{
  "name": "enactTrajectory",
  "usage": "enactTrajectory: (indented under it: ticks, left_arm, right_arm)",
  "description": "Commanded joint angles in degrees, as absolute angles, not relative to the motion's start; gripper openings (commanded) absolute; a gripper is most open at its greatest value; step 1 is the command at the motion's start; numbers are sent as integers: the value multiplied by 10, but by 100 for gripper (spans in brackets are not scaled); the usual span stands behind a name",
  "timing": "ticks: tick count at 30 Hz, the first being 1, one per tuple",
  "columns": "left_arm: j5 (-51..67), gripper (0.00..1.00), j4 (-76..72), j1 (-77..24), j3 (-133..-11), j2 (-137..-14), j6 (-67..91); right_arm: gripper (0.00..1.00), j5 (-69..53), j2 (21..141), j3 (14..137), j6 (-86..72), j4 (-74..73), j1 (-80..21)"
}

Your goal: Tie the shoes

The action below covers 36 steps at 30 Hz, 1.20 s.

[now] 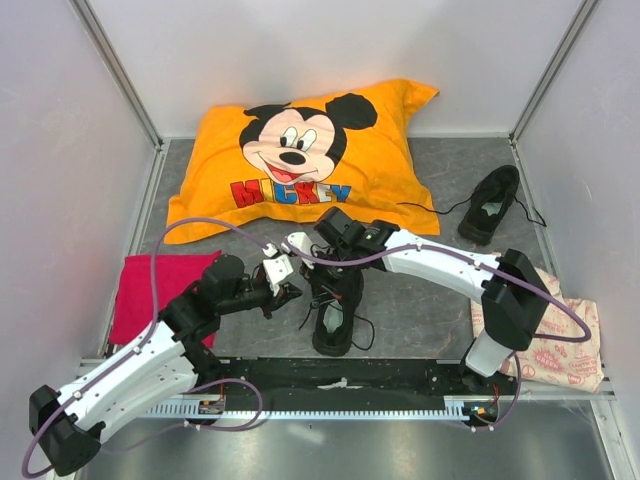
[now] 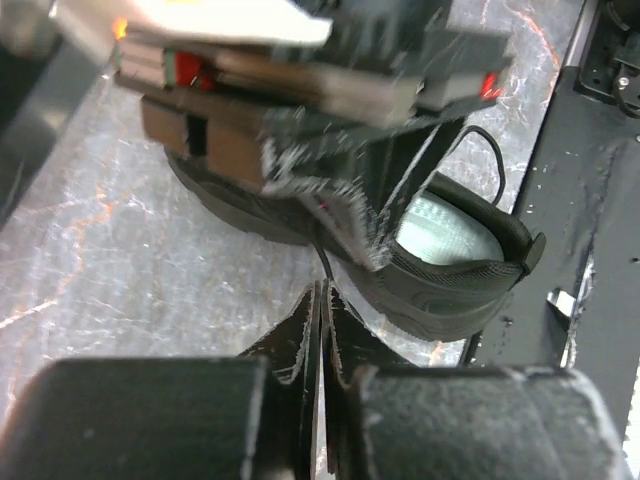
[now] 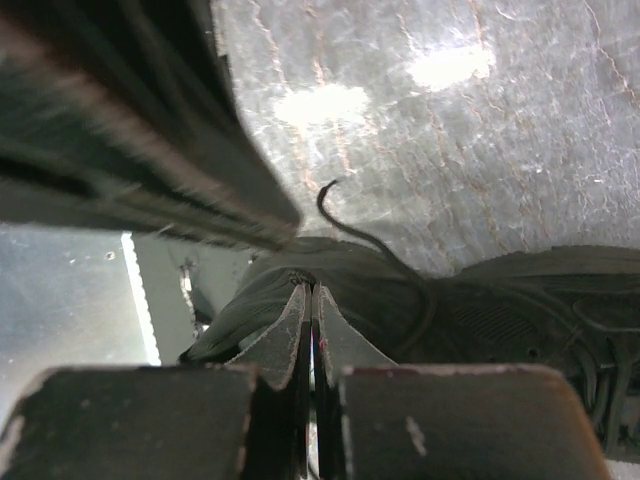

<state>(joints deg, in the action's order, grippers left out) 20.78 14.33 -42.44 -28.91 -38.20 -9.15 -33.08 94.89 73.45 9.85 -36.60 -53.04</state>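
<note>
My left claw (image 2: pixel 320 292) is shut, holding nothing; my right claw (image 3: pixel 305 292) is shut too. Only overhead shows the far shoe (image 1: pixel 490 205) and pillow.

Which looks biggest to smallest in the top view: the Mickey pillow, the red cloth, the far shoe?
Largest: Mickey pillow
Then: red cloth, partly hidden by the left arm
Smallest: far shoe

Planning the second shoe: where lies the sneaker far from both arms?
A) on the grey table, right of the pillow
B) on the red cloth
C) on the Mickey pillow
A: the black sneaker rests on the grey table beside the orange Mickey Mouse pillow, at its right edge, not on it.
</note>
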Motion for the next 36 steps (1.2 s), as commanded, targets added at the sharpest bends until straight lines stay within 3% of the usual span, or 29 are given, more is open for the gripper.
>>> enactTrajectory:
  ticks: [1,6,9,13,16,22,28,36]
  left_arm:
    - [218,2,127,-419,-278,-370,-62]
    - [217,2,127,-417,-272,-364,-61]
    - [222,2,126,-416,-272,-360,-63]
    - [245,6,117,-416,-273,-356,-75]
    - [255,6,110,-416,-275,-359,-80]
    - [284,11,105,-416,-280,-359,-119]
    - [318,16,114,-416,-291,-359,-178]
    - [359,24,124,-416,-302,-377,-225]
  right_arm:
    - [3,-297,969,763,87,-344,-533]
    - [8,-293,977,777,88,-345,-534]
    - [20,-296,968,791,98,-366,-534]
    - [47,-291,939,799,116,-386,-534]
    - [54,-275,913,804,122,-402,-534]
    - [56,-258,813,754,142,-416,-513]
    - [53,-262,719,616,158,-400,-482]
    - [52,-282,720,529,129,-328,-479]
